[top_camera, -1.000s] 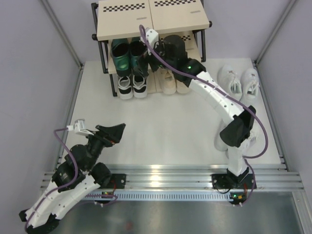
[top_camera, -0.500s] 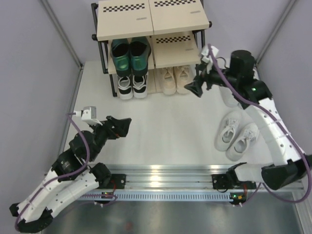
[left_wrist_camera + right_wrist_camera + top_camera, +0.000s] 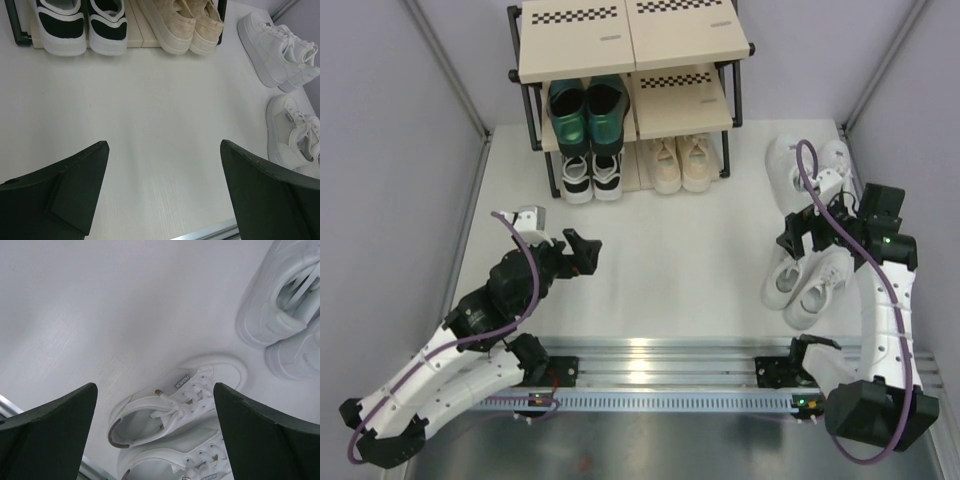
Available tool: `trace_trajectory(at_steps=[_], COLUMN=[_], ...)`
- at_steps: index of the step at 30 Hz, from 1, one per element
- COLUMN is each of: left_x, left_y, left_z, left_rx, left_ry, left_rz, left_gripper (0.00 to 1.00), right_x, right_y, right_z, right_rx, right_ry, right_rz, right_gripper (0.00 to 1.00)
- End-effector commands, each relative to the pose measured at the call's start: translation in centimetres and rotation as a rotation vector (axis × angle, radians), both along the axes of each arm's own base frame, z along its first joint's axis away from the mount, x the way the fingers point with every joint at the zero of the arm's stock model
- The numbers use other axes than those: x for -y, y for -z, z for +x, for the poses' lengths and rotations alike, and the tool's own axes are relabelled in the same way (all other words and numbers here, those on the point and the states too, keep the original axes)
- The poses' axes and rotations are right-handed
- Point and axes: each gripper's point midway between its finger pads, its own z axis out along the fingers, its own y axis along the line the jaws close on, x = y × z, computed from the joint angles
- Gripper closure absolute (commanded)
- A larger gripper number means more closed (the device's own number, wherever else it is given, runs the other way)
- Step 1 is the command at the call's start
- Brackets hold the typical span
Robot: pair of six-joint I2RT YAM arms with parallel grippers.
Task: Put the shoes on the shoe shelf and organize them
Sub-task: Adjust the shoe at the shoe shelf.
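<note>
The shoe shelf (image 3: pixel 630 45) stands at the back. Glossy green heeled shoes (image 3: pixel 585 110) sit on its middle tier at the left. Black-and-white sneakers (image 3: pixel 592 175) and beige sneakers (image 3: pixel 682 163) sit on the bottom tier. One pair of white sneakers (image 3: pixel 807 285) lies on the floor at the right, another (image 3: pixel 800 160) behind it. My right gripper (image 3: pixel 800 235) is open and empty, hovering over the nearer white pair (image 3: pixel 175 410). My left gripper (image 3: pixel 582 252) is open and empty over bare floor, facing the shelf.
The shelf's top tier and the right half of its middle tier (image 3: pixel 680 100) hold nothing. Grey walls close in on both sides. A metal rail (image 3: pixel 650 365) runs along the near edge. Bare white floor (image 3: pixel 160 110) lies between the grippers and the shelf.
My right arm has pulled back from the shelf, swung right and come down over the nearer white sneakers. My left gripper has moved forward and a little right.
</note>
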Motion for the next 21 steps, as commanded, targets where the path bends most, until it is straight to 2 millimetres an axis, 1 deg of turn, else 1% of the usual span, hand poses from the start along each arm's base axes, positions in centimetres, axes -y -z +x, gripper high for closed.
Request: trace_trajectory(at_steps=[1,3,6,8,9,10,11,12,13,14,15,16,17,19,20,21], left_x=[0.4,1.3,1.8,0.8,0.4,-0.3,-0.7,-0.8,-0.9,-0.9,-0.9,-0.8,-0.9,-1.1,-1.5,-1.9], left_y=[-3.3,-2.9,-2.1,-3.0,-3.6,-6.1,-7.3,-8.1,-10.6,-11.6,-11.5,-12.0,-12.9,-13.5,-13.6,-13.8], left_z=[1.1,1.4,1.9,2.7,3.2,3.6,4.1,5.0,5.4,5.9,7.2,7.8,9.0,10.3,11.5,12.2], left_rx=[0.063,0.036,0.014,0.047,0.057,0.098,0.121,0.124,0.161,0.173,0.154,0.155,0.16,0.159,0.148,0.147], left_ry=[-0.014,0.012,0.015,-0.037,-0.068,-0.112,-0.13,-0.152,-0.158,-0.161,-0.179,-0.175,-0.176,-0.171,-0.155,-0.154], left_rz=[-0.013,0.005,0.046,0.091,0.111,0.095,0.108,0.126,0.124,0.13,0.165,0.176,0.191,0.189,0.179,0.172], left_gripper=[0.02,0.02,0.02,0.02,0.02,0.02,0.02,0.02,0.03,0.05,0.07,0.08,0.09,0.11,0.13,0.16], right_x=[0.8,1.5,2.2,2.3,2.3,2.1,1.9,1.8,1.6,1.4,1.2,1.0,0.9,0.7,0.6,0.5], right_y=[0.4,1.2,1.7,1.9,2.1,2.1,2.5,2.4,3.0,3.0,3.0,3.0,3.4,3.3,3.8,3.9], right_z=[-0.7,-0.7,-0.8,-1.0,-1.1,-1.1,-1.3,-1.1,-1.2,-1.2,-1.2,-1.0,-1.1,-1.0,-1.1,-1.2], right_rx=[0.008,-0.027,-0.054,-0.064,-0.069,-0.067,-0.08,-0.062,-0.071,-0.072,-0.064,-0.05,-0.057,-0.035,-0.042,-0.039], right_ry=[0.006,0.026,0.028,0.028,0.028,0.027,0.032,0.036,0.033,0.041,0.042,0.036,0.04,0.034,0.034,0.031], right_rz=[-0.017,-0.024,-0.053,-0.059,-0.055,-0.047,-0.029,-0.022,-0.003,0.017,0.025,0.036,0.048,0.056,0.064,0.068], right_gripper=[0.01,0.01,0.01,0.01,0.01,0.01,0.01,0.01,0.01,0.01,0.01,0.01,0.01,0.01,0.01,0.01])
